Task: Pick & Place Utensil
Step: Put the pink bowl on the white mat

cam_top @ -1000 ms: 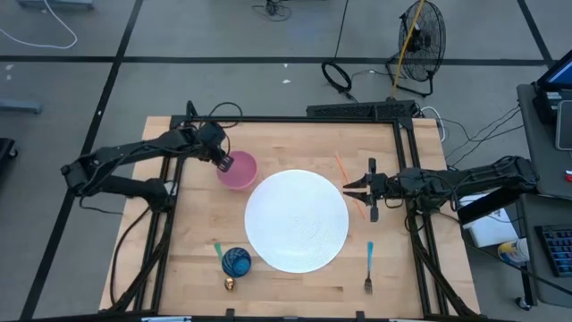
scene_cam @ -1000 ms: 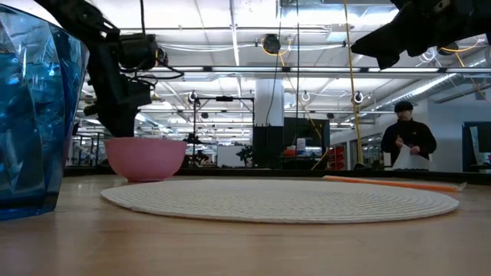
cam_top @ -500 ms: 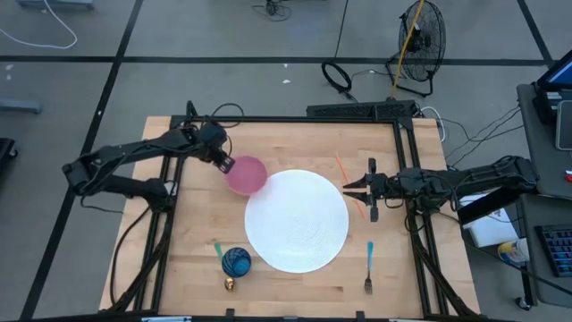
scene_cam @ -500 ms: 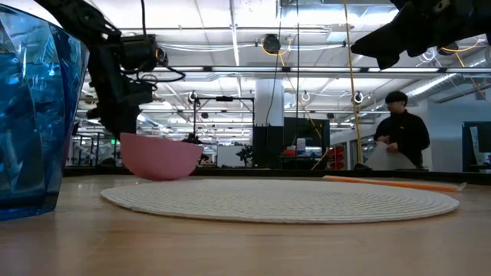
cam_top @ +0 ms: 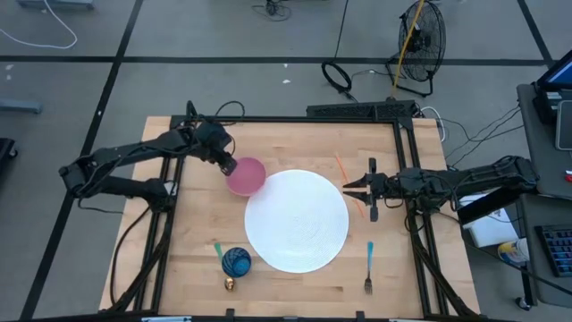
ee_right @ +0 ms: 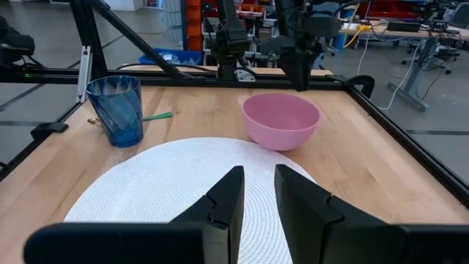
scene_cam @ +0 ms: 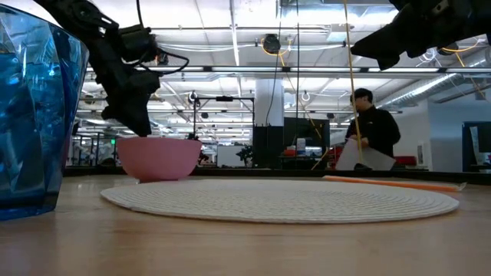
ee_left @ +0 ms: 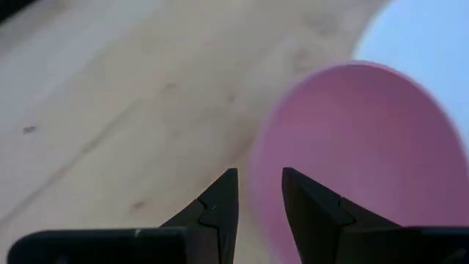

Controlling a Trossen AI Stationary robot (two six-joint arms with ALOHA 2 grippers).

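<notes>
- Pink bowl (cam_top: 246,175): on the wooden table (cam_top: 197,250), at the mat's (cam_top: 297,220) 10 o'clock edge, upright in the low view.
- Left arm: reaches in from 9 o'clock; left gripper (cam_top: 227,165) sits at the bowl's rim on its 10 o'clock side. Left wrist view shows the fingers (ee_left: 220,202) apart, one on each side of the rim; whether they press the wall cannot be told.
- Right arm: stretched in from 3 o'clock, level above the table; right gripper (cam_top: 349,187) hovers at the mat's 2 o'clock edge, fingers a narrow gap apart, holding nothing.
- Fork (cam_top: 368,266): teal-handled, on the table at the mat's 4 o'clock, well apart from both grippers.
- Blue cup (cam_top: 236,261): at the mat's 8 o'clock.
- Orange stick (cam_top: 342,170): beside the right gripper.
- Low view only: a person (scene_cam: 370,138) in the room behind, holding a white sheet.
- Right wrist and high views: green utensil (ee_right: 157,116) just behind the cup.
</notes>
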